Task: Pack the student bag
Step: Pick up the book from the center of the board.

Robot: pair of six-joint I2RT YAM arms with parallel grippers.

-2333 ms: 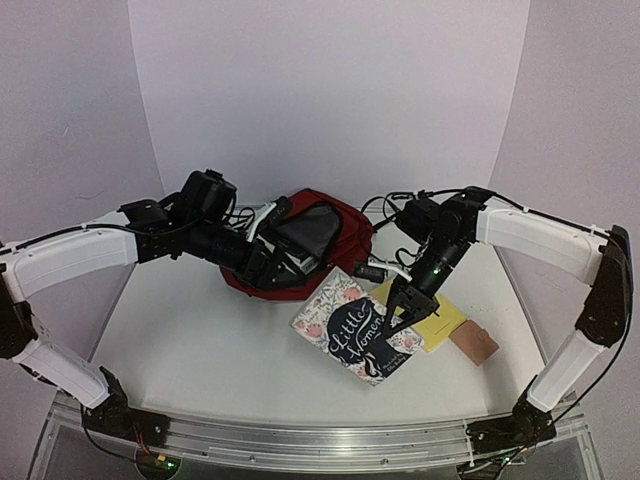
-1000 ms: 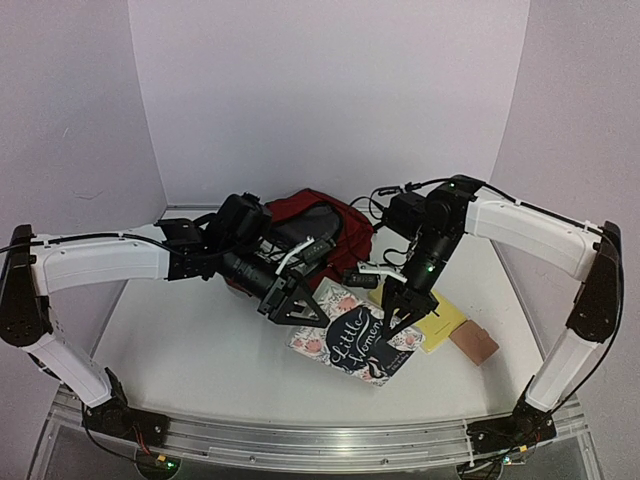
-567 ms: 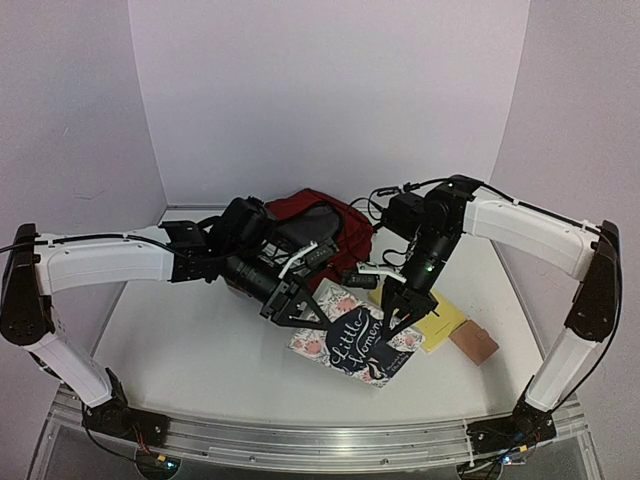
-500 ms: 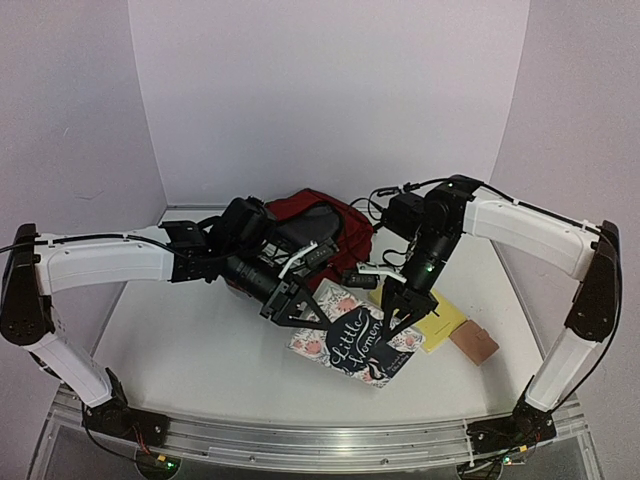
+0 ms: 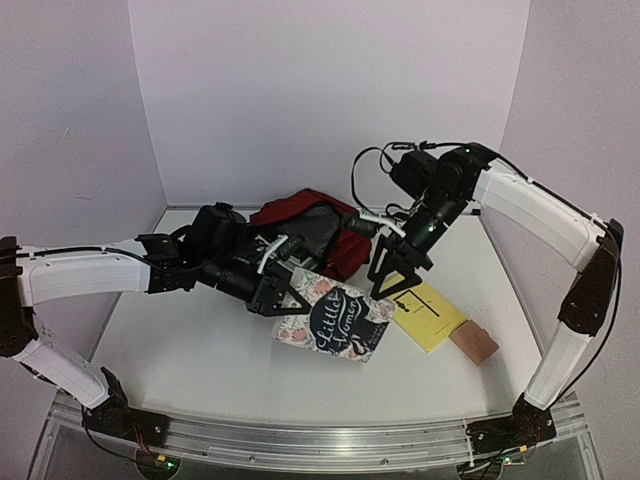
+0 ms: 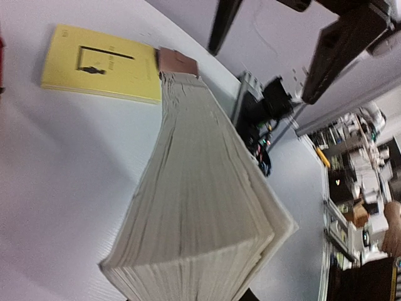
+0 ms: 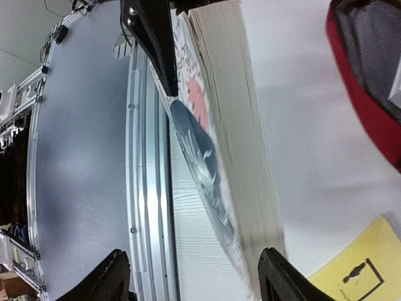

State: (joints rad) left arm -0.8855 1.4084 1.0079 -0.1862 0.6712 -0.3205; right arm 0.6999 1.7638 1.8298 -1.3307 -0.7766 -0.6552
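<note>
Though near, bag (image 5: 347, 245) behind left tool (image 5: 288, 300)

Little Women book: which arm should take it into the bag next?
Left. The left claw grips the book beside the red bag; the right claw hangs open above it.

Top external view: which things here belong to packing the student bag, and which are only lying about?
Belong to the job:
student bag
Little Women book, gripped by the left gripper
yellow booklet, probably next to pack

Lying about, it seems:
brown block, beside the booklet
</note>
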